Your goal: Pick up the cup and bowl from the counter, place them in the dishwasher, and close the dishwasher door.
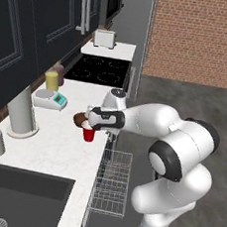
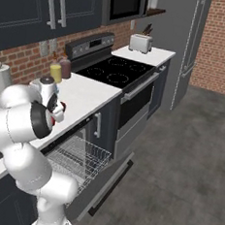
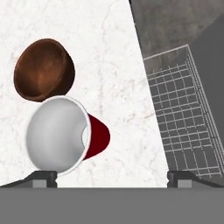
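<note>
- The white robot arm's two-finger gripper hovers over the small bright red tapered plastic cup, jaws spread wide and holding nothing.
- The cup stands upright on the long white speckled stone counter, close to its front edge, its pale inside facing the hand camera.
- In the hand view the cup sits nearer one fingertip than the other, so the hand probably needs to centre itself before descending.
- The small glossy dark brown bowl rests just beside the cup, apparently touching or nearly so; a careless closing of the jaws might nudge it.
- Below the counter edge, the grey wire-grid rack of the dishwasher is pulled out, and the flat dark dishwasher door hangs folded down beneath it, ready to receive both items.
- Neither dish has been loaded; the job looks to be at its first pick.
- Further along the counter stand a white-and-teal kitchen scale and a yellow cylindrical jar, well apart from the work.
</note>
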